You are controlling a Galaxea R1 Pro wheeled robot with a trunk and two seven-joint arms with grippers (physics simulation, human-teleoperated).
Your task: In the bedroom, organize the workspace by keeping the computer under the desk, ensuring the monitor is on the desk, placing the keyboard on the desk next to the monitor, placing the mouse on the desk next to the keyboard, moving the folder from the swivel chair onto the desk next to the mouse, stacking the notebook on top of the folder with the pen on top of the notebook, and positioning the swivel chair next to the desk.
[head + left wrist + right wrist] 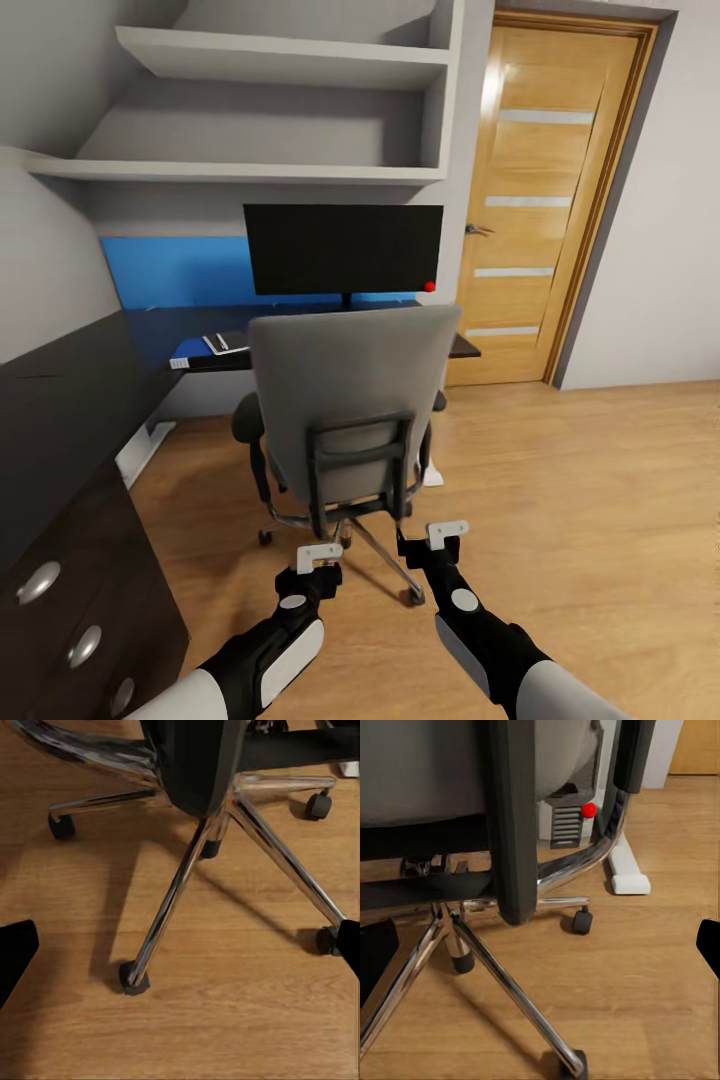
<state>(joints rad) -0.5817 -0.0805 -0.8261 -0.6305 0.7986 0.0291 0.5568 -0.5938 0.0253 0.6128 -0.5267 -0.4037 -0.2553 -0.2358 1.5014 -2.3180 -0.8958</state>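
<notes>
The swivel chair stands in front of me with its grey back toward me; its chrome base and castors spread over the wood floor. Behind it the monitor stands on the black desk. On the desk's back part, left of the chair, lies the blue folder with the grey notebook and what looks like the white pen on it. My left gripper and right gripper hang open, low behind the chair, holding nothing. A grey vented box, perhaps the computer, sits under the desk. Keyboard and mouse are hidden.
The desk's black drawer unit is close on my left. A white desk leg foot stands beyond the chair. Grey wall shelves hang above the monitor. A wooden door is at the back right, with open wood floor before it.
</notes>
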